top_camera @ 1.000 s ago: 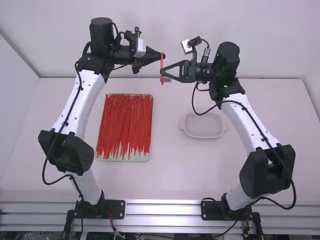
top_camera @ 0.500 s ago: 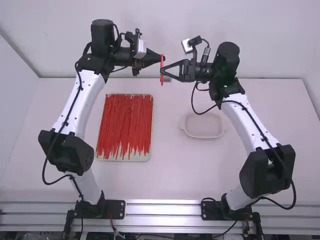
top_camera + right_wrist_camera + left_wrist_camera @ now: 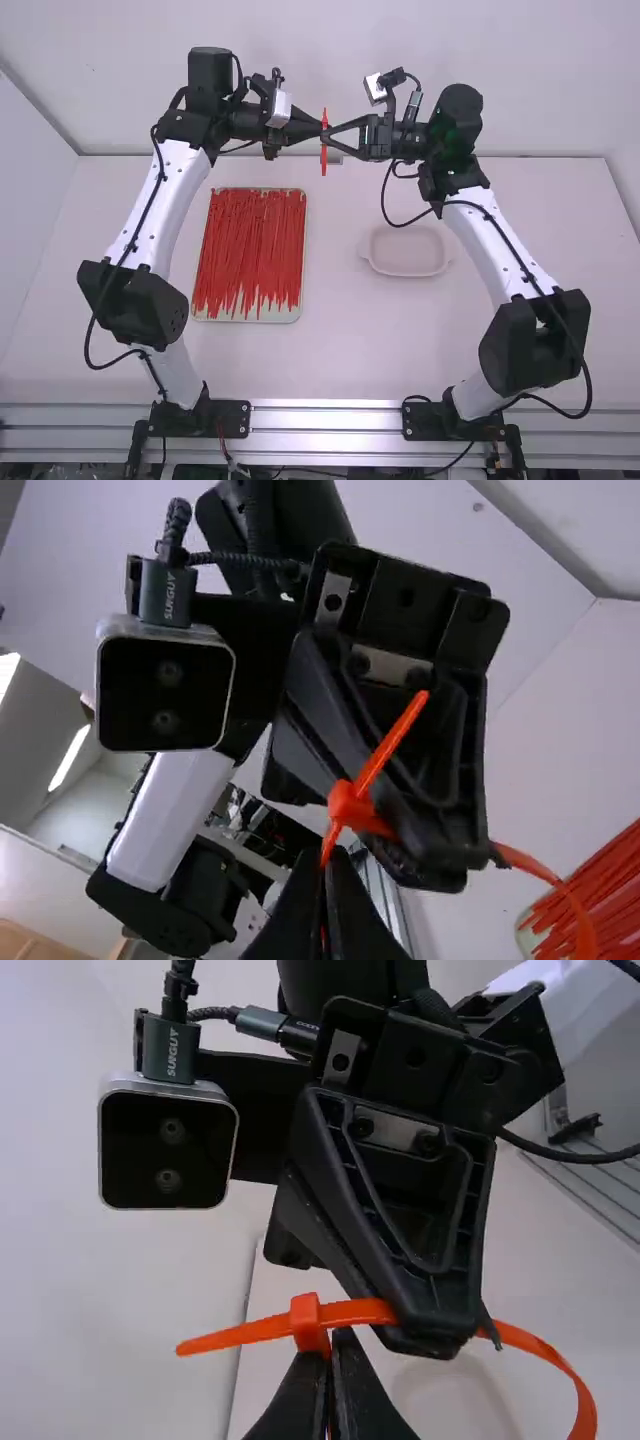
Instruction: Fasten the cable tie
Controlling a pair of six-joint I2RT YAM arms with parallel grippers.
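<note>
Because the fastening is done in the air, the middle of the table serves as a supply area. A tray (image 3: 246, 320) of spare ties (image 3: 250, 250) sits on the left side and a white dish (image 3: 373, 262) on the right, the dish probably there to take finished pieces. Beyond them, above the table's far edge, both arms are raised and the two grippers meet tip to tip on one orange tie (image 3: 323, 150), which stands roughly upright between them. Left gripper (image 3: 326, 1375): fingers pressed together, pinching the tie close by its head (image 3: 305, 1322). Right gripper (image 3: 321, 900): fingers likewise closed on the strap just beside the head. A short tail (image 3: 215, 1342) sticks out past the head and a loop (image 3: 560, 1375) curves away on the other side, so the tail looks already threaded. Judgement: opposed grips let one arm anchor while the other pulls. The loop is wide, so cinching remains.
</note>
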